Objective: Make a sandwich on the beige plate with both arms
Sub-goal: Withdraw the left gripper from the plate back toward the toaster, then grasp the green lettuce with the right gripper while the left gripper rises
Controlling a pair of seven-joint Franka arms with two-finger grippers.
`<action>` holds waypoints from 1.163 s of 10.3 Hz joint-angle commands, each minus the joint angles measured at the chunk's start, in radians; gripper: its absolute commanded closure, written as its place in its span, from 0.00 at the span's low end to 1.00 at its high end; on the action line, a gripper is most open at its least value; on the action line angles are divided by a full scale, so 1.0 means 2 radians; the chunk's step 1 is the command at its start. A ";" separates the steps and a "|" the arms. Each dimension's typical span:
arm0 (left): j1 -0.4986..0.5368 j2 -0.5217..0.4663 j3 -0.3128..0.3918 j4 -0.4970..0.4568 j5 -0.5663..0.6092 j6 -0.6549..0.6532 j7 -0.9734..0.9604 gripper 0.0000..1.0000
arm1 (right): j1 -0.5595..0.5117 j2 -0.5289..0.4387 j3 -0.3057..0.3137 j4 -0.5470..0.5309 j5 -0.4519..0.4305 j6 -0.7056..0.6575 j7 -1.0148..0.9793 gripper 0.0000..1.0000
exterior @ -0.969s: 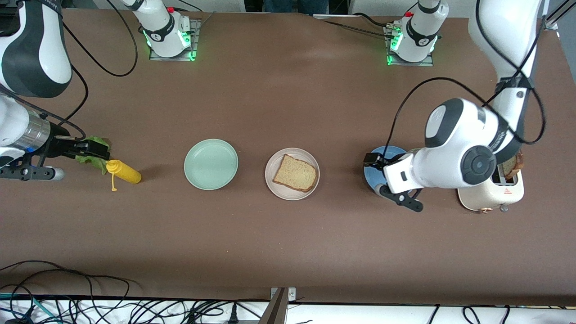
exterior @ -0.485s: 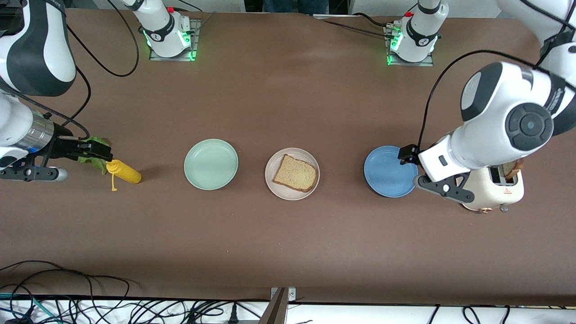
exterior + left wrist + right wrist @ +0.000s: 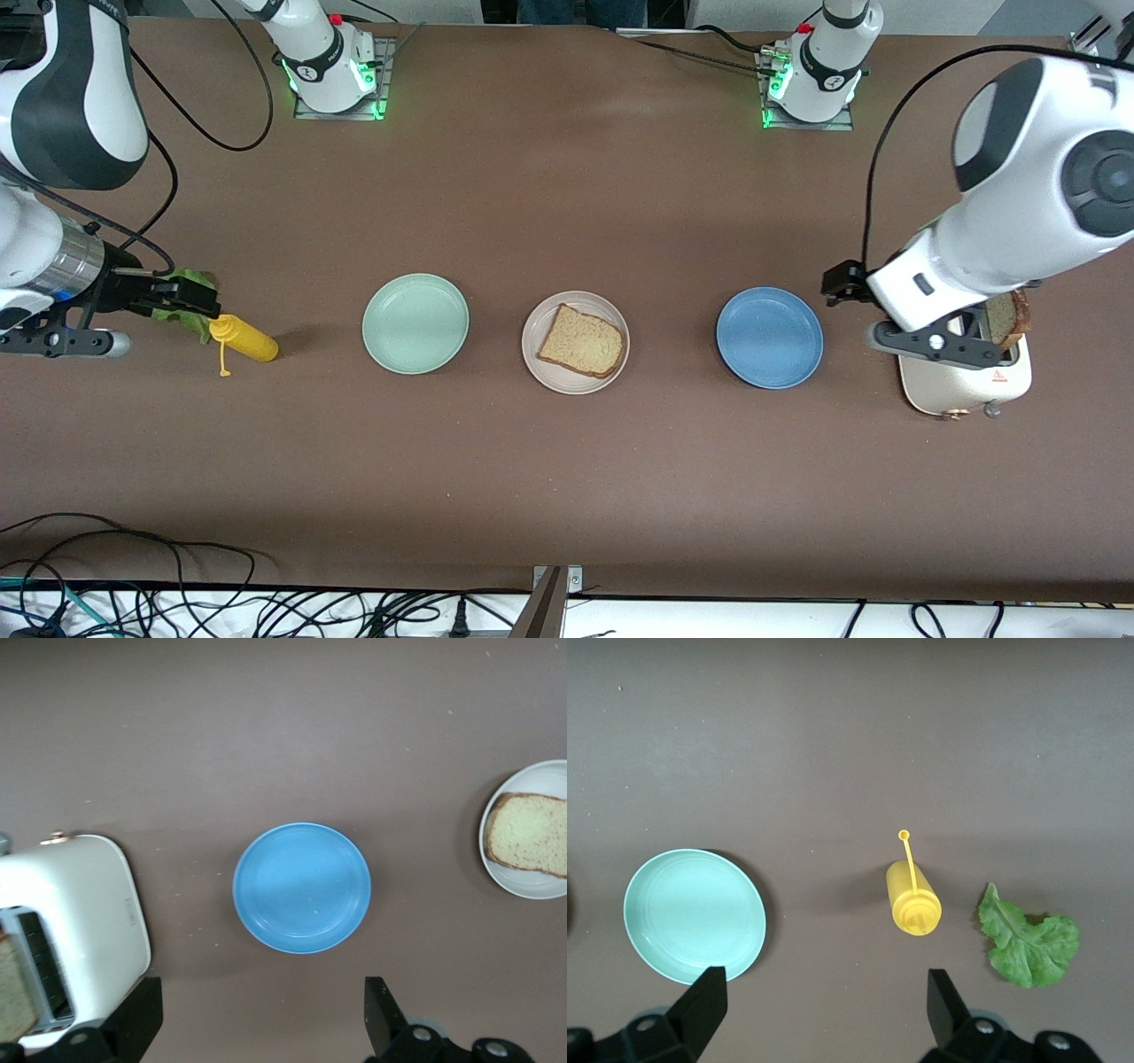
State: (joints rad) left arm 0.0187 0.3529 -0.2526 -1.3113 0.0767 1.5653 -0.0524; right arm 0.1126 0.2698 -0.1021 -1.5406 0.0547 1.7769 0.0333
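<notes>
sandwich is sitting unfinished: one bread slice [image 3: 580, 341] on the beige plate [image 3: 535, 354] mid-surface. my left hand [image 3: 266, 1023] is hovering wide open, empty, by the toaster [image 3: 961, 385]; my right hand [image 3: 824, 1019], open and empty too, over the lettuce [image 3: 1028, 943].

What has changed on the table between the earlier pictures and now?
The left end effector moved from over the blue plate toward the left arm's end of the table; it now hangs open over the toaster, holding nothing. The right end effector, plates, bread slice, yellow bottle and lettuce stayed put.
</notes>
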 commanded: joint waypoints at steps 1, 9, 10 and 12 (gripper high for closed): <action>0.011 -0.018 -0.005 -0.010 0.008 -0.009 -0.001 0.00 | -0.002 0.012 0.000 0.007 0.006 0.007 0.002 0.00; -0.035 -0.142 0.066 -0.153 -0.049 0.016 -0.001 0.00 | -0.080 0.102 -0.011 0.005 -0.009 0.057 -0.151 0.00; -0.032 -0.159 0.068 -0.168 -0.054 0.023 -0.002 0.00 | -0.088 0.111 -0.011 0.004 -0.010 0.058 -0.177 0.00; -0.029 -0.171 0.070 -0.167 -0.028 0.014 -0.004 0.00 | -0.102 0.136 -0.011 -0.010 -0.010 0.079 -0.198 0.00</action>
State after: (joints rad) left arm -0.0394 0.0676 -0.1234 -1.5943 0.0010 1.5771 -0.0608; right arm -0.0684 0.5130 -0.1324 -1.5466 0.0437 1.9037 -0.3233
